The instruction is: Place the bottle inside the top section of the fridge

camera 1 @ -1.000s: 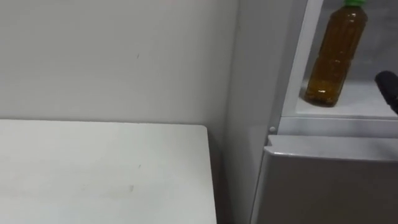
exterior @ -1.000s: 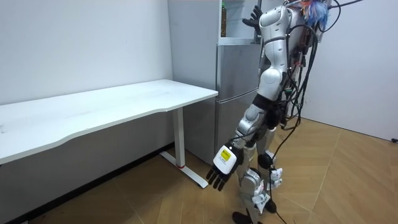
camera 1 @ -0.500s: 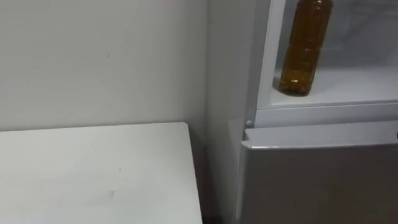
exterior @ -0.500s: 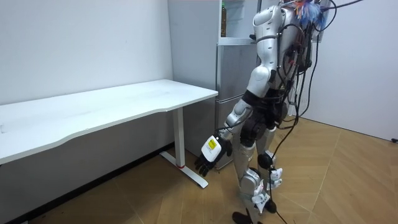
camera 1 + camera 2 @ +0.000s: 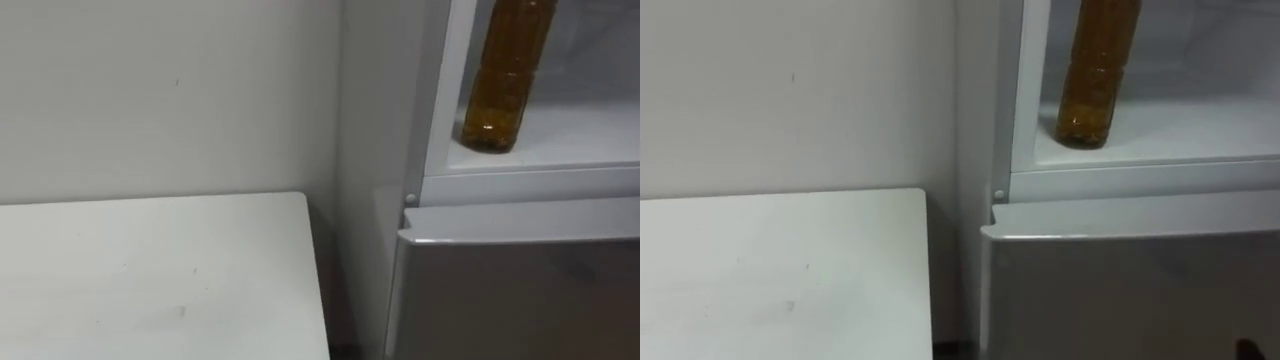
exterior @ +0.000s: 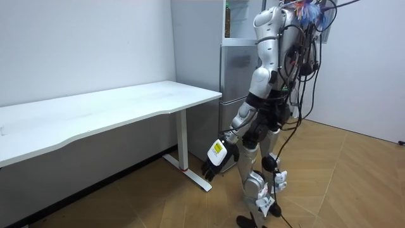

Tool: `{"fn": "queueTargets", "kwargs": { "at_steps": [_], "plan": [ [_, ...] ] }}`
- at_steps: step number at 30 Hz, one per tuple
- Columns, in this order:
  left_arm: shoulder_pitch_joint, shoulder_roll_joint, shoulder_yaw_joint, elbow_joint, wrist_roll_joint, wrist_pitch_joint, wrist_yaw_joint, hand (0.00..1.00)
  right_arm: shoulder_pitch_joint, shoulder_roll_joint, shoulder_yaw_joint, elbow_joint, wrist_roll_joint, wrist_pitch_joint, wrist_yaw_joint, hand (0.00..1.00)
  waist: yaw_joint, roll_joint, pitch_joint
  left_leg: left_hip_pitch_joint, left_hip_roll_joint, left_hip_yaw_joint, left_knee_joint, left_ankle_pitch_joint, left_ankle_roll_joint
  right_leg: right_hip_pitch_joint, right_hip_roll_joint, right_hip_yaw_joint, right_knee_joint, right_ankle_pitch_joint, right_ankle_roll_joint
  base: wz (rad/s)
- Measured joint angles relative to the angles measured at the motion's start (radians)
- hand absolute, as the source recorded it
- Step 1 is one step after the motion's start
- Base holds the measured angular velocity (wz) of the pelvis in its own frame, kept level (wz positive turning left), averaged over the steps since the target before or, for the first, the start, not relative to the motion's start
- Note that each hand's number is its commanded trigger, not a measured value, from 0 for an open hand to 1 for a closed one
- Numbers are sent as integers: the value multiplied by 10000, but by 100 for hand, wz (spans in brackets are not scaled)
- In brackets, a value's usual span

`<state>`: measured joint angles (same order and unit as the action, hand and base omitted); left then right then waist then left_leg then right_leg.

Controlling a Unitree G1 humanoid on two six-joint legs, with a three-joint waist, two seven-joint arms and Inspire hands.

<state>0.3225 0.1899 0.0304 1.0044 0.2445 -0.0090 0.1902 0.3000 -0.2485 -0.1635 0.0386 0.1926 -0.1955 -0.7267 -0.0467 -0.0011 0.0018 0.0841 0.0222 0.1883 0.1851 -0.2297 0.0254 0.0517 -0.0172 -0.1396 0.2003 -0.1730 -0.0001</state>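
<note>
A bottle of amber liquid stands upright at the front left of the open upper fridge's white shelf, with nothing touching it; it also shows in the right eye view. My left hand hangs low beside my thigh, fingers relaxed and empty. A dark tip at the lower right corner looks like my right hand, below the shelf and in front of the lower door. In the room view I stand upright facing the fridge.
The grey lower fridge door is closed under the shelf. A white table stands against the wall to the fridge's left, with a narrow gap between them. Wooden floor lies behind me in the room view.
My right hand has drawn back from the upper fridge and dropped out of the shelf area, leaving the bottle standing. My left arm swung forward, away from my leg. The eye view shifted.
</note>
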Motion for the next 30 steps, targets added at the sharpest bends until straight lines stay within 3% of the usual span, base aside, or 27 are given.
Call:
{"fn": "queueTargets", "kwargs": {
  "at_steps": [3,6,9,14,19,30],
  "plan": [
    [101,-3,-328,87,31,8,14,0,12,73,289,1012,35,-6,126,0,-14,25,15,-8,-16,-1,-1,-2,4,-8,-10,7,-6,-4,2,-1],
    [256,-53,-352,-38,33,7,13,0,26,103,336,2123,380,0,470,0,7,112,-61,2,-19,-3,-18,-2,4,10,-1,11,-131,-7,3,0],
    [318,-83,-365,-72,-54,20,13,0,82,127,639,2650,690,22,640,0,-14,214,-84,26,-20,-2,-19,-1,2,16,11,8,-137,-7,3,0],
    [260,-141,-396,-237,-143,23,-32,0,58,204,1111,4137,706,24,997,0,-22,185,-78,196,-37,-16,-22,-9,-10,219,-6,-6,-141,-71,-3,3],
    [197,-147,-392,-203,-142,16,-49,0,-38,354,1450,6865,469,46,1269,0,34,67,-9,311,-23,0,-29,-58,-29,306,-2,-28,-119,-168,1,2],
    [181,-143,-437,19,41,14,-146,0,67,575,1923,8761,-498,229,2736,0,24,94,9,368,-22,-7,-69,-75,-44,369,29,18,-207,-165,-8,-1]
  ]
}}
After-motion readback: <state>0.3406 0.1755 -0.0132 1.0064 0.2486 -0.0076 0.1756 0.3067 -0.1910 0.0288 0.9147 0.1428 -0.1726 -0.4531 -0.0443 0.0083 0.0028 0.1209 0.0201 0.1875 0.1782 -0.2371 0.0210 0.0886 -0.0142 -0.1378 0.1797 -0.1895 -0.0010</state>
